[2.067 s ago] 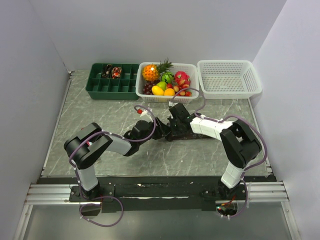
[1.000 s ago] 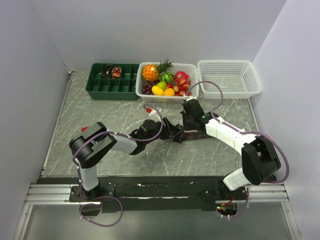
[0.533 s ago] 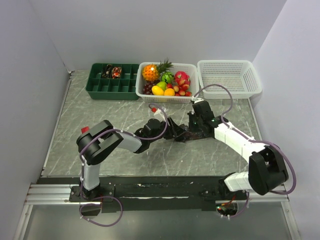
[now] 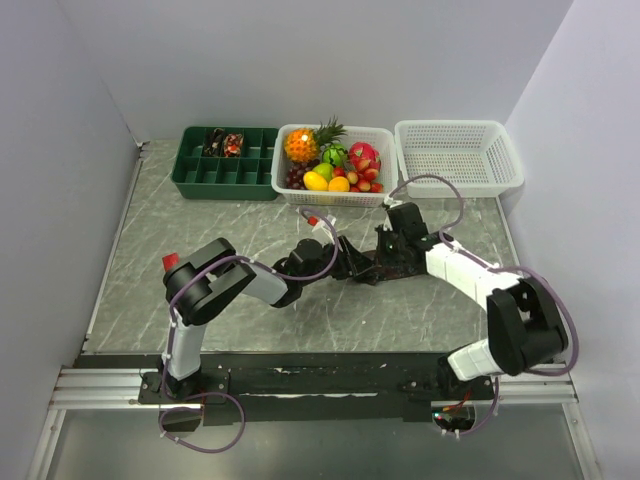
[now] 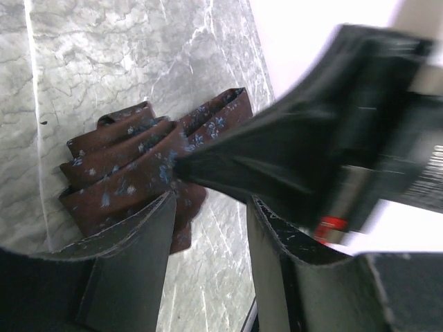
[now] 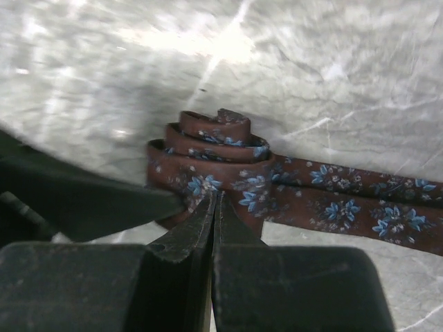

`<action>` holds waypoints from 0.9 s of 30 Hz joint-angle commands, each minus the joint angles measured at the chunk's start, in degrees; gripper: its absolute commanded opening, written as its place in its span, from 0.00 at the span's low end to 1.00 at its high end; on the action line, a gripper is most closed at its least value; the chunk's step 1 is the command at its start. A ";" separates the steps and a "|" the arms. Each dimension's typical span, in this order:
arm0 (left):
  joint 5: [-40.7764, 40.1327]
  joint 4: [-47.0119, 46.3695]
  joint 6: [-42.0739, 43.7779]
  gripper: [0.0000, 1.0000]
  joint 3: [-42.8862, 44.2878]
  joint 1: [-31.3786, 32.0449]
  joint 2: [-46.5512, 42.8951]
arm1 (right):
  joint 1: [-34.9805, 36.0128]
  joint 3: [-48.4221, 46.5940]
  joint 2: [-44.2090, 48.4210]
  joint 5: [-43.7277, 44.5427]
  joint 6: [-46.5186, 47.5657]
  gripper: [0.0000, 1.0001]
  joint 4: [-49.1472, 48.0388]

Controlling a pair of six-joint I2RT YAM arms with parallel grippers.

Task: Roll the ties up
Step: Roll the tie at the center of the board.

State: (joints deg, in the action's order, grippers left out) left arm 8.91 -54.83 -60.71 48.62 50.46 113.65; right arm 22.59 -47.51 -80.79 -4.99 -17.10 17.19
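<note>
One tie (image 6: pixel 208 153), brown with small blue flowers, lies on the marble table as a half-rolled coil, its flat tail (image 6: pixel 360 207) running off to the right. It also shows in the left wrist view (image 5: pixel 128 166) and as a dark patch in the top view (image 4: pixel 385 270). My right gripper (image 6: pixel 214 199) is shut, its tips pressed against the near side of the coil (image 4: pixel 383 257). My left gripper (image 5: pixel 211 202) is open beside the coil, one finger (image 5: pixel 138 242) over its edge, in the top view at mid-table (image 4: pixel 350 265). Two dark coils (image 4: pixel 222 144) sit in the green tray.
A green compartment tray (image 4: pixel 190 172) stands at the back left, a white basket (image 4: pixel 330 197) full of toy fruit at the back middle, and a white basket (image 4: pixel 455 126) with nothing in it at the back right. White walls close in both sides.
Both grippers and the tie have shifted right along the table. The right arm has swung out to the right and its gripper now meets the coil from the far right side.
</note>
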 commanded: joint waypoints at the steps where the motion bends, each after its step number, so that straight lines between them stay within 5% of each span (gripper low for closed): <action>1: 0.41 -1.35 0.50 0.52 1.65 0.35 -1.58 | -0.26 -0.13 -3.14 2.97 -1.44 0.00 -0.40; 6: -2.92 6.47 3.49 0.59 1.39 0.26 -7.45 | -0.27 -0.04 -4.72 4.90 -1.71 0.00 -0.14; 14: -8.64 15.71 3.49 0.85 -4.94 -0.89 -14.50 | -0.26 1.63 -4.46 4.64 -1.97 0.00 -1.02; 27: -1.97 11.94 -3.80 0.84 -0.82 -0.97 -3.70 | -0.35 1.80 -3.58 4.64 -2.50 0.00 0.65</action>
State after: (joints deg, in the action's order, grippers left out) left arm 4.01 -39.53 -61.43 44.42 49.50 107.72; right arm 22.50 -46.54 -84.84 -1.41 -19.05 15.73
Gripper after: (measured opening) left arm 0.845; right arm 0.006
